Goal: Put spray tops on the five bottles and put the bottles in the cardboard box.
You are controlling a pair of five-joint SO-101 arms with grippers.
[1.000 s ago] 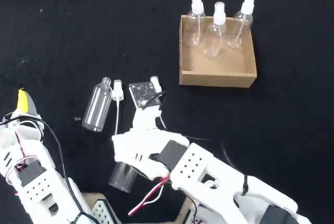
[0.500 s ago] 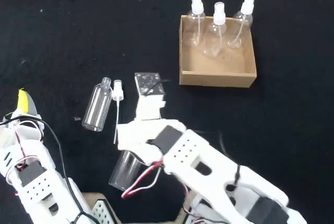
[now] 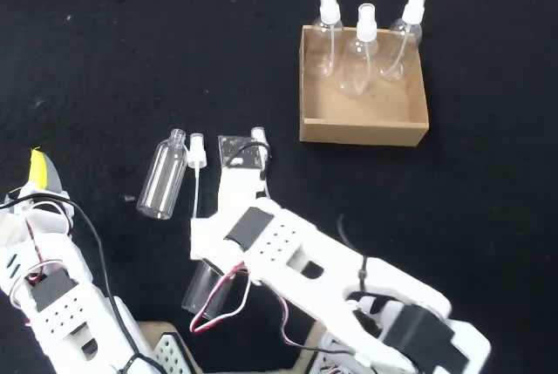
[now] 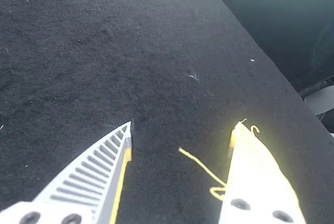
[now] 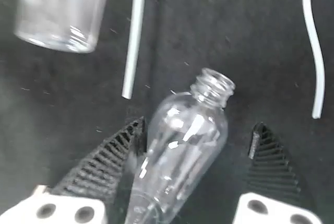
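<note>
**A:** Where is the bottle we want?

**B:** The bottle [image 5: 182,140] lies on its side on the worktop [image 3: 105,60], near and about in the middle, with its open neck pointing to the far side. The right hand [image 5: 198,125] has its fingers spread to either side of it and is not pressed on it yet.

**A:** How will it handle?

**B:** It looks like empty clear plastic, so I'd expect it to be light, smooth and round. It will probably roll, or slide out of a weak pinch, and the wall may give under a hard squeeze.

**A:** Where should it be held, then?

**B:** Across the wide body, just below the shoulder. That leaves the threaded neck free for a spray top.

**A:** And the tops?

**B:** One spray top [image 3: 196,149] lies just right of a second bottle [image 3: 163,173], which is also open. The other spray top [image 3: 259,137] is a little farther right. Their thin tubes look bendy, so I'd take them by the head.

**A:** What about the left hand?

**B:** The left hand [image 4: 185,125] is spread and holds nothing, over bare worktop at the near left.

**A:** And the box?

**B:** The cardboard box [image 3: 364,130] sits far right, with three topped bottles [image 3: 359,60] standing in it.
</note>
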